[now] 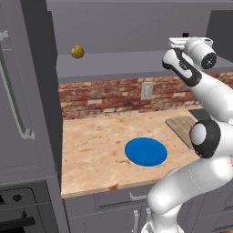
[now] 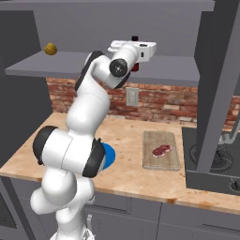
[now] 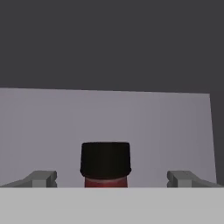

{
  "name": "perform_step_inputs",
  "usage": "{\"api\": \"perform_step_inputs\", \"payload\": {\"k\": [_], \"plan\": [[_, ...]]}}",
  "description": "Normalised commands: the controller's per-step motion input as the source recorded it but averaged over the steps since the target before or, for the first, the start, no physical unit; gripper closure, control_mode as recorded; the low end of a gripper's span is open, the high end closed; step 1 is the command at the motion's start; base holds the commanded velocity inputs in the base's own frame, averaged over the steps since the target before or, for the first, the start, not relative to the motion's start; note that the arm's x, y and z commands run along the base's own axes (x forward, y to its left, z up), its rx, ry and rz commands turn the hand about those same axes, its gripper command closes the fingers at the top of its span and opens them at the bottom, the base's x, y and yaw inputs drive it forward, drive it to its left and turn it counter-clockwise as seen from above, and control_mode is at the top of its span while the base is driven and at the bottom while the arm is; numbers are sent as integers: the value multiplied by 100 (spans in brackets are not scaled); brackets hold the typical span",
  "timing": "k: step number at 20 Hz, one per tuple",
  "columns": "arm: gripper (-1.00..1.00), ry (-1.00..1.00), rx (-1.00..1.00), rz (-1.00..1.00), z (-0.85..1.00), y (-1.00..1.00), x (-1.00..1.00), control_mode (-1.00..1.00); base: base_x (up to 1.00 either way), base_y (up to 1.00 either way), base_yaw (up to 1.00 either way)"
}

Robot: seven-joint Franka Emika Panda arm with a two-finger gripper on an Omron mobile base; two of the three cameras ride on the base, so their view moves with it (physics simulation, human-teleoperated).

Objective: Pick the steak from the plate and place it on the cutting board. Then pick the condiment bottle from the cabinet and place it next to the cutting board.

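Now the gripper (image 3: 112,178) is up in the cabinet (image 2: 173,70), jaws spread wide, bottle (image 3: 105,162) centred between the fingertips, untouched. Steak (image 2: 161,150) lies on the board (image 2: 161,161), far below.

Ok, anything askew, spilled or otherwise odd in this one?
Nothing stands out. The steak lies flat on the cutting board, the plate sits bare on the counter, and the condiment bottle stands upright on the cabinet shelf between the open gripper fingers.
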Motion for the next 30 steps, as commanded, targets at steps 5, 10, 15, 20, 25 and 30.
{"api": "perform_step_inputs", "payload": {"k": [5, 10, 15, 20, 25, 30], "plan": [[-100, 0, 0, 0, 0, 0, 4, -100, 0, 0, 0], [-100, 1, 0, -1, 0, -3, 0, -100, 0, 0, 0], [-100, 0, 0, -2, 0, -10, -7, -100, 0, 0, 0], [-100, 0, 0, -2, 0, -5, -2, -100, 0, 0, 0], [-100, 0, 0, 0, 0, 0, -1, -100, 0, 0, 0], [100, 0, 0, 0, 0, 0, -1, -100, 0, 0, 0]]}}
